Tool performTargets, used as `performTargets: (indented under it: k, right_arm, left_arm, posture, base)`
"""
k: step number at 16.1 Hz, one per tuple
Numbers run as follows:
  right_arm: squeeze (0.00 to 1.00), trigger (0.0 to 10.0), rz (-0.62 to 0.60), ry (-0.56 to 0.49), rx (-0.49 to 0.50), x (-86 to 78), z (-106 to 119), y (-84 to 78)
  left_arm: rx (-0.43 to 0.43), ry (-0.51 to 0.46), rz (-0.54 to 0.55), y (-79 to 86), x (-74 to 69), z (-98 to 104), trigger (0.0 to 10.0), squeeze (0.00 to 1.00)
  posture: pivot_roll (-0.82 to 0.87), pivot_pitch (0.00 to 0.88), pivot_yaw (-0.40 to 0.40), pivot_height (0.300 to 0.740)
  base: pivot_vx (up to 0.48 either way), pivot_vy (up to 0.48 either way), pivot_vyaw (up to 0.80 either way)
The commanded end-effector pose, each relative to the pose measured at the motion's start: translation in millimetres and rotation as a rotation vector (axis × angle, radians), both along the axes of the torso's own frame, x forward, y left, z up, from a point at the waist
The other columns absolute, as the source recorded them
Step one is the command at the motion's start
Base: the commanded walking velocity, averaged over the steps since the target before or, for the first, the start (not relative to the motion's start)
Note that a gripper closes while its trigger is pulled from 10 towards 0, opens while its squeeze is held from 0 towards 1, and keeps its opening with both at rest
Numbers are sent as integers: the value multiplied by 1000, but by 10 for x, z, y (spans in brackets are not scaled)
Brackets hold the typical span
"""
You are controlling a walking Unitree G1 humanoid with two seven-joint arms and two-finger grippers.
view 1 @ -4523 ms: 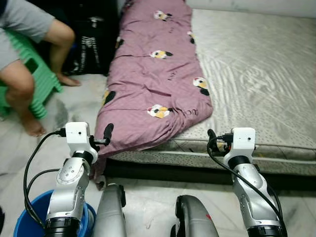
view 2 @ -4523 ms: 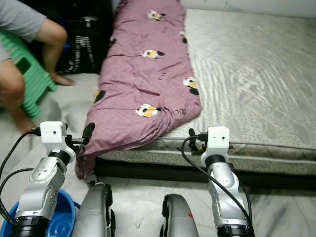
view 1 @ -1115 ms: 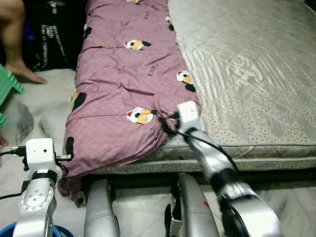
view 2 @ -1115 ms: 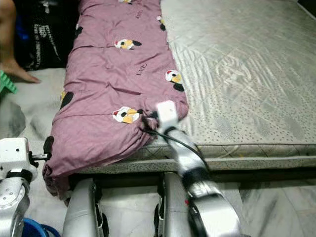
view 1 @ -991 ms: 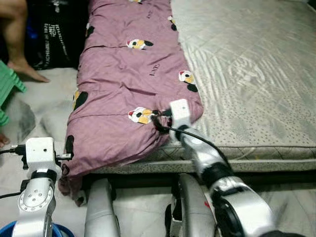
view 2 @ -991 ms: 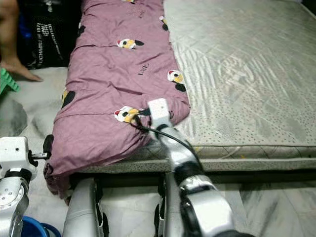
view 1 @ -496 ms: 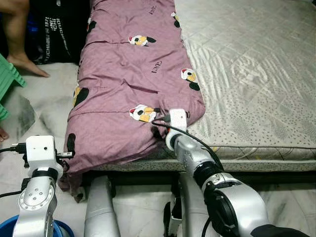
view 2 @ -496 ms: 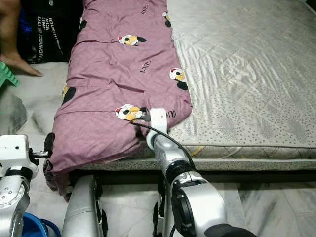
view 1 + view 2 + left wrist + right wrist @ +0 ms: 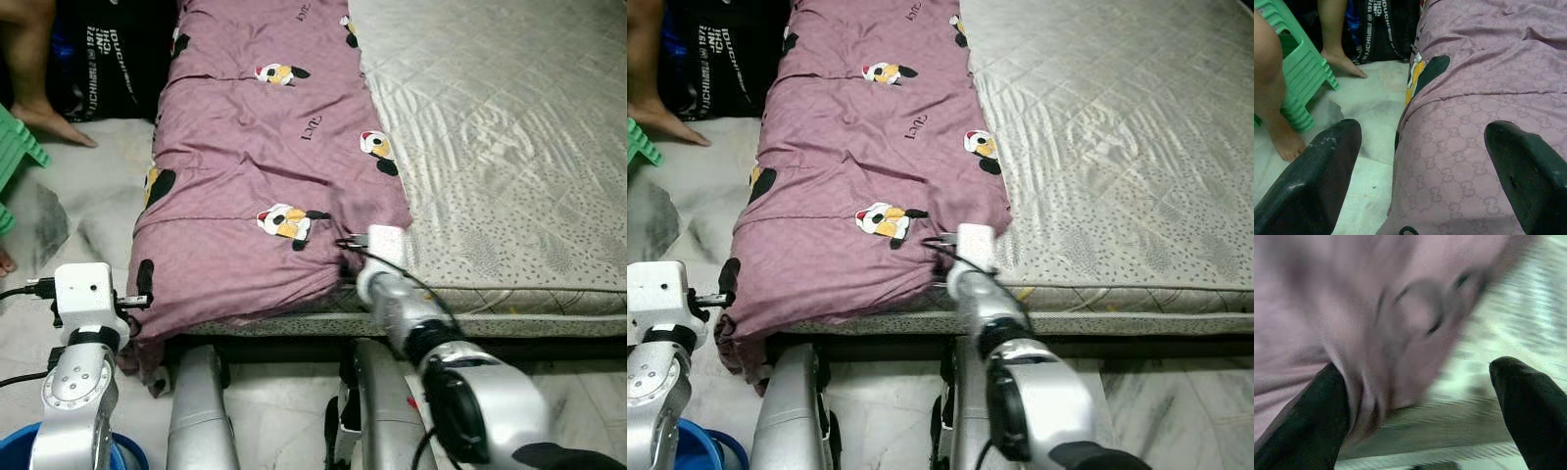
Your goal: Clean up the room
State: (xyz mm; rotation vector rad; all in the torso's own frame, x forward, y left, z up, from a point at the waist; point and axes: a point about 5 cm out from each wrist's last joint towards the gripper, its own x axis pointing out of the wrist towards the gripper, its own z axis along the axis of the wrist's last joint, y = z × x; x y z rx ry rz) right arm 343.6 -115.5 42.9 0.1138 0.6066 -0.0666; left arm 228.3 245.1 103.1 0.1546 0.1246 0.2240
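At the upper left of the head views a person's bare foot (image 9: pixel 44 125) rests on the pale floor (image 9: pixel 83 206), beside a green plastic stool (image 9: pixel 15 157) cut off by the frame's left edge and a black bag (image 9: pixel 113 54) against the bed. At the lower left corner the rim of a blue bucket (image 9: pixel 20 455) shows under the left arm. The left gripper (image 9: pixel 140 294) is held low at the left, just beside the hanging corner of the purple blanket (image 9: pixel 255 147); in its wrist view its fingers (image 9: pixel 1327 171) stand spread wide, with the blanket's edge and a strip of bare floor between them and nothing held.

The blanket, printed with small penguin figures, lies as a long band from the top centre of the frame down to the mattress's near edge, where its lower left corner droops over the side toward the floor. Its right edge runs along the bare mattress (image 9: pixel 509 147), which takes up the whole right half of the frame.

The right gripper (image 9: pixel 355 242) reaches at centre frame to the blanket's lower right corner, at the mattress's near edge. Its wrist view is blurred; the fingers (image 9: pixel 1528 401) appear spread, with blanket fabric bunched against one of them.
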Motion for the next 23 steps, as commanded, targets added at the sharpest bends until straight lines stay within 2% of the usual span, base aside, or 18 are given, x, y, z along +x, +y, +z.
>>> performTargets:
  k: [1,2,5,7,9,11,12,13,14,15,16,17,19,23]
  right_arm:
    - [0,10000,-92,36,-17,-48,-70,-261]
    - [0,10000,-158,35,-54,-71,-70,-530]
    - [0,10000,-275,62,-117,-235,-146,-1009]
    - [0,10000,-326,70,-136,-362,-166,-1230]
    - [0,10000,-359,59,-174,-493,-151,-1363]
    - [0,10000,-415,-15,-193,-563,-57,-1451]
    - [0,10000,-415,-112,-145,-519,47,-1434]
    - [0,10000,-373,-170,-8,-466,110,-1319]
    - [0,10000,-337,-197,82,-439,148,-1238]
    - [0,10000,-199,-176,162,-402,154,-1062]
    - [0,10000,-150,-149,207,-405,143,-976]
    - [0,10000,-78,-111,198,-391,97,-879]
    - [0,10000,-66,-85,199,-332,45,-789]
    - [0,9882,53,-89,246,-145,85,-386]
  left_arm:
    - [-9,18,10,6,-28,-36,10000,0]
    - [-17,24,14,10,-20,-54,10000,0]
    - [-25,30,9,-11,10,-72,10000,0]
    - [-27,31,-1,-23,39,-69,10000,0]
    - [-27,33,-9,-21,57,-74,10000,0]
    - [-28,34,-15,-27,86,-79,10000,0]
    - [-32,34,-22,-47,110,-81,10000,0]
    - [-38,36,-34,-67,133,-91,10000,0]
    - [-41,38,-39,-80,142,-94,10000,0]
    - [-50,42,-52,-98,153,-100,10000,0]
    - [-60,45,-61,-105,164,-108,10000,0]
    - [-75,51,-66,-114,178,-118,10000,0]
    - [-93,49,-80,-138,195,-113,10000,0]
    - [-107,54,-99,-150,197,-112,10000,0]
  posture:
    - [138,191,-108,566]
    - [129,193,-108,566]
    - [106,195,-105,566]
    - [94,195,-99,566]
    - [80,193,-92,566]
    - [74,191,-89,566]
    - [68,189,-86,566]
    - [60,183,-78,566]
    - [60,183,-78,566]
    - [57,177,-74,566]
    - [56,177,-72,566]
    - [55,175,-69,566]
    - [55,175,-69,566]
    - [80,174,-61,566]
  base:
    - [0,0,0]
    - [0,0,0]
    - [0,0,0]
    - [0,0,0]
    - [0,0,0]
    - [0,0,0]
    - [0,0,0]
    - [0,0,0]
    - [0,0,0]
    - [0,0,0]
    - [0,0,0]
    - [0,0,0]
    - [0,0,0]
    - [0,0,0]
